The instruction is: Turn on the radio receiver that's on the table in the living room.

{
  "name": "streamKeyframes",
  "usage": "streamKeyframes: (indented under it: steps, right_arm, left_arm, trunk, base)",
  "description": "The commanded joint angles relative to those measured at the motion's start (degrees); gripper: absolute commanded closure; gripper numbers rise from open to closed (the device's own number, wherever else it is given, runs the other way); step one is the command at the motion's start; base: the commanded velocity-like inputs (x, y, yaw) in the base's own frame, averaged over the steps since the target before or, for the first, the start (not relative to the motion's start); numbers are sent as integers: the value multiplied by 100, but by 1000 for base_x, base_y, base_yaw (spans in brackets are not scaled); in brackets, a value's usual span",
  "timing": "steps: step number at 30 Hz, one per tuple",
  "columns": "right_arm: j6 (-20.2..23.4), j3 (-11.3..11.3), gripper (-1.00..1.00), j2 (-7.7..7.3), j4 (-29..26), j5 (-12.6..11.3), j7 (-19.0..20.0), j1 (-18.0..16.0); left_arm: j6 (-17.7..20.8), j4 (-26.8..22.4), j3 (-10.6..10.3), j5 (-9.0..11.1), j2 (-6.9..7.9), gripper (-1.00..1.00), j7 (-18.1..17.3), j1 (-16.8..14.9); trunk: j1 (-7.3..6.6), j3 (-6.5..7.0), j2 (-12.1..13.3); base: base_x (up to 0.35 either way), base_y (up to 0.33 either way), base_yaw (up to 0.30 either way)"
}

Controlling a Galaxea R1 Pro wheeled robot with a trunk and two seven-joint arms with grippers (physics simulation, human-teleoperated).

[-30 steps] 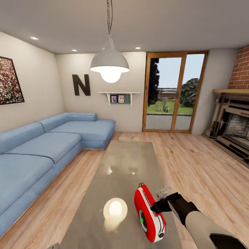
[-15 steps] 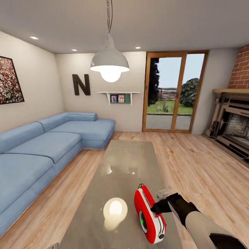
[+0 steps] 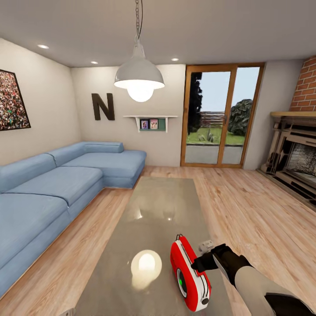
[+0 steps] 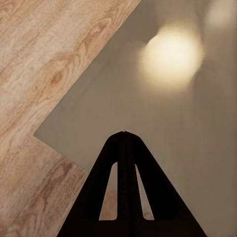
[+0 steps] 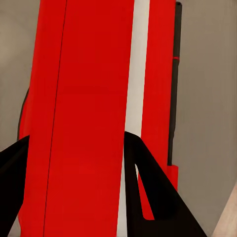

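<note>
Red against the grey gloss, the radio (image 3: 189, 276) is seen from the head camera standing on edge near the worktop's (image 3: 162, 206) near end, right of the lamp's reflection. The right gripper (image 3: 199, 264) is set against the radio's upper right side; a green light shows on its face, which suggests the switch may already be thrown, though this cannot be confirmed. The step in hand is judged to be the press or grasp at the switch itself; next, a check of the light and a clean withdrawal are called for.

From the left wrist, the left gripper (image 4: 124, 136) is shown with jaws closed together, empty, over the worktop's corner.

From the right wrist, the radio's red body (image 5: 84, 118) is seen held between spread jaws, a grip left unclear by the head view.
</note>
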Motion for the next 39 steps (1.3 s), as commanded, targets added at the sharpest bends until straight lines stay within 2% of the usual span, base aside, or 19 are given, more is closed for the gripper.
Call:
streamKeyframes:
  steps: [1,22,23,33,36,39]
  right_arm:
    - [-126,-6,100,0,-19,-16,-5,89]
    - [-132,-6,100,0,-7,-14,34,91]
    - [-133,-6,-100,0,-5,-15,37,92]
    - [-142,-6,-100,0,139,-12,20,90]
    - [-142,-6,-100,0,140,-9,16,89]
    - [-142,-6,-100,0,140,-8,14,94]
  left_arm:
    - [1,0,-1,0,0,100,0,-1]
    - [1,0,-1,0,0,100,0,-1]
    - [1,0,-1,0,0,100,0,-1]
    - [-5,83,20,-23,12,100,1,0]
    - [-33,239,53,-40,83,100,0,-1]
    - [-242,334,65,-43,180,100,-12,0]
  trunk:
    - [1,-2,2]
    - [1,-2,2]
    - [1,-2,2]
    - [1,-2,2]
    - [-20,16,42]
    - [-86,70,163]
  base:
    - [0,0,0]
    - [0,0,0]
    - [0,0,0]
    - [0,0,0]
    - [0,0,0]
    - [0,0,0]
